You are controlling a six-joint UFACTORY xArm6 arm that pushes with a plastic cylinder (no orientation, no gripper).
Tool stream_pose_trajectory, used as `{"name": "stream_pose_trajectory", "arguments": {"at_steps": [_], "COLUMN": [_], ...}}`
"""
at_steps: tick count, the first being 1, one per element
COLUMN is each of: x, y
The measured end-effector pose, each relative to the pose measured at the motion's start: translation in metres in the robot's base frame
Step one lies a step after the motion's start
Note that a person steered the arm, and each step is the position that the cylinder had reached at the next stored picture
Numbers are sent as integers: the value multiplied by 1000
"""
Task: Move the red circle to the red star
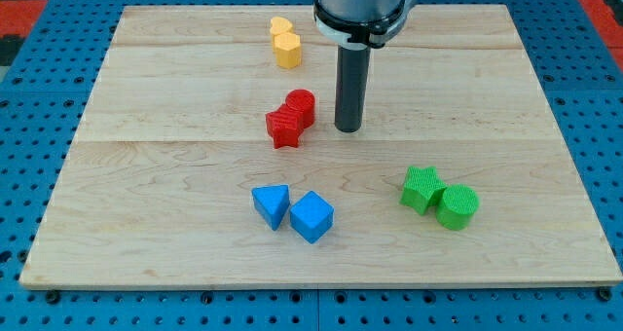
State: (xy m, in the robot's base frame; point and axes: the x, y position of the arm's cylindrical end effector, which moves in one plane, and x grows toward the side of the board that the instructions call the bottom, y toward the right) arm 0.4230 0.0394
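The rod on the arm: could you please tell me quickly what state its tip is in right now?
My tip: bare rod, no fingers, holding nothing; on the board just to the view's right of the red circle, which touches the red star.

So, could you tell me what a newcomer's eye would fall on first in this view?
First my tip, at the end of the thick dark rod coming down from the view's top, just right of the red pair near the board's middle. There the red circle touches the red star. Then the other pairs: yellow blocks at the top, blue blocks and green blocks below.
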Motion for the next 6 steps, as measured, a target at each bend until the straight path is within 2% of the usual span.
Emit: {"name": "stream_pose_trajectory", "arguments": {"at_steps": [1,2,3,4,6], "x": [0,0,-13,-52,-46], "y": [-55,-76,-10,9,-157]}}
